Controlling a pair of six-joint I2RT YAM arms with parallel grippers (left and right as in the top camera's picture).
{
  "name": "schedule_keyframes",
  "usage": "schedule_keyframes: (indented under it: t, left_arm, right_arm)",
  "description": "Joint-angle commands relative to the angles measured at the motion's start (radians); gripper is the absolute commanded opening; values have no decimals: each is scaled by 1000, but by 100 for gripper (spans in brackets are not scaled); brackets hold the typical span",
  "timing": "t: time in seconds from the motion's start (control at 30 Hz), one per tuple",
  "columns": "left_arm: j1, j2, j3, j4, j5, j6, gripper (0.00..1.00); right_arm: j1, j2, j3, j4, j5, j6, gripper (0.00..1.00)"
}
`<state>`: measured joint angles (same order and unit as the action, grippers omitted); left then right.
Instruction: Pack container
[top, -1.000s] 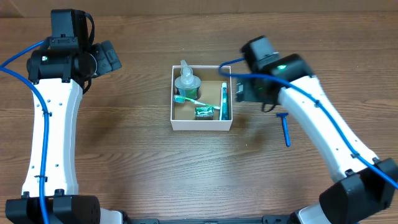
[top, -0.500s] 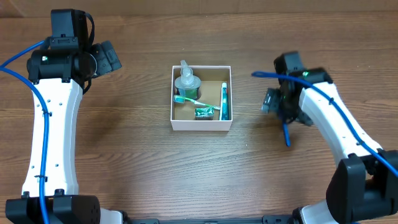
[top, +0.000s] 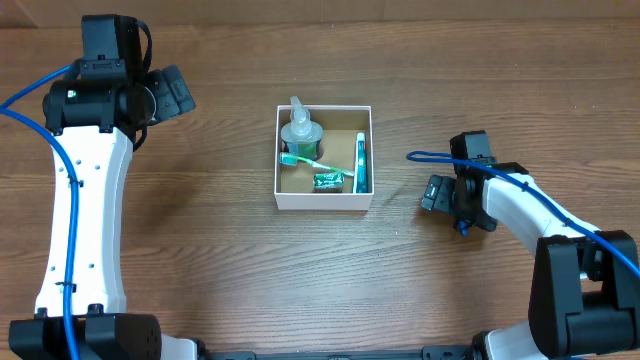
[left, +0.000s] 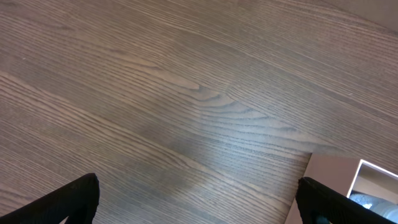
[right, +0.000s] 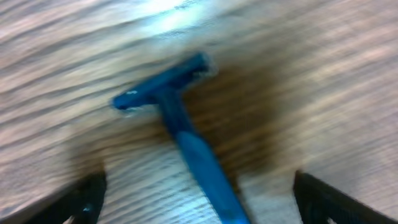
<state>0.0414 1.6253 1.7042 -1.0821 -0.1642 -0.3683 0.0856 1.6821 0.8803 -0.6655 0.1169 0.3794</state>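
The container (top: 322, 200), a white square box with a brown inside, sits mid-table and holds a clear bottle (top: 300, 128), a green toothbrush (top: 304, 160), a small green packet (top: 328, 180) and a teal tube (top: 360, 163). Its corner shows in the left wrist view (left: 339, 180). A blue razor (right: 180, 124) lies on the table right of the box, mostly hidden under my right arm in the overhead view (top: 463, 227). My right gripper (right: 198, 205) is open and low over the razor, its fingers either side of the handle. My left gripper (left: 198, 202) is open and empty over bare table left of the box.
The table is dark brown wood. My left arm (top: 90, 200) stands along the left side and my right arm (top: 530, 215) along the right, with blue cables on both.
My right gripper has swung from beside the box's right wall out to the right and down over the blue razor. The left arm has not moved.
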Motion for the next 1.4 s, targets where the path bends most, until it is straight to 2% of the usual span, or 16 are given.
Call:
schedule_keyframes:
  t: [0.0,0.03,0.1,0.27,0.37,0.47,0.5,0.67,0.87,0.97,1.13,1.37]
  left_arm:
    - [4,-4,11,1,0,-21,100]
    - [4,-4,11,1,0,-21,100]
    - [4,-4,11,1,0,-21,100]
    - [4,-4,11,2,0,-21,100]
    - [4,-4,11,1,0,-21,100]
    - [4,-4,11,1,0,-21,100]
    - [4,-4,11,1,0,-21,100]
    - [4,-4,11,2,0,-21,100]
    - [4,-4,12,1,0,-21,100]
    - [4,-4,11,1,0,-21,100]
    - [4,-4,11,2,0,-21,100]
    - [4,-4,11,1,0,-21,100]
  right_arm:
    - [-3,-14,-10,6,-60,-96,71]
    - [-3,-14,-10,2,-60,-97,56]
    - [-3,-14,-10,-6,-60,-97,47]
    - [-3,-14,-10,-7,-52,-96,34]
    - [-3,-14,-10,-4,-51,-97,24]
    - [-3,-14,-10,-5,-51,-97,9]
    - [-3,-14,-10,-5,-52,-96,8]
    - [-2,-29,20,-33,-52,-97,6]
    - [19,-233,220,-220,-103,-97,6]
    - [54,-314,276,-256,-144,-100,8]
    - [173,-411,294,-260,-198,-99,16]
    - [408,-369,293,-150,-198,-92,21]
